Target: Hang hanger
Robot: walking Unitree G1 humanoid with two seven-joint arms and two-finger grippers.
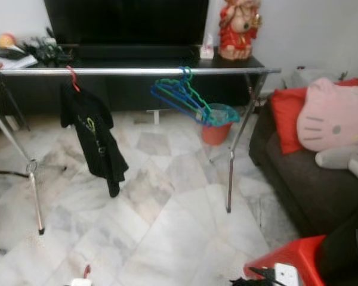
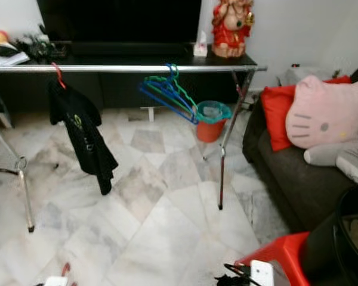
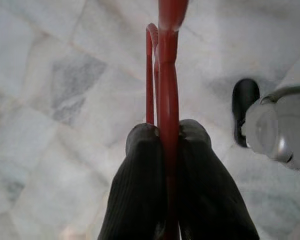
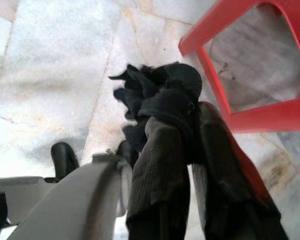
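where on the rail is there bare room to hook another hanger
The rail is bare between the black shirt on its red hanger and the bunch of blue and green hangers, and from that bunch to the rail's right end. The bunch itself is crowded.

home living room, likely | sofa (image 1: pixel 310 179) | tv (image 1: pixel 125 21) | clothes rail (image 1: pixel 137 71)

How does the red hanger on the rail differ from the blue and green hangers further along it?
The red hanger carries a black garment; the blue and green hangers are bare. The red hanger hangs alone, the blue and green hangers bunch together tilted. Both hook over the same metal rail.
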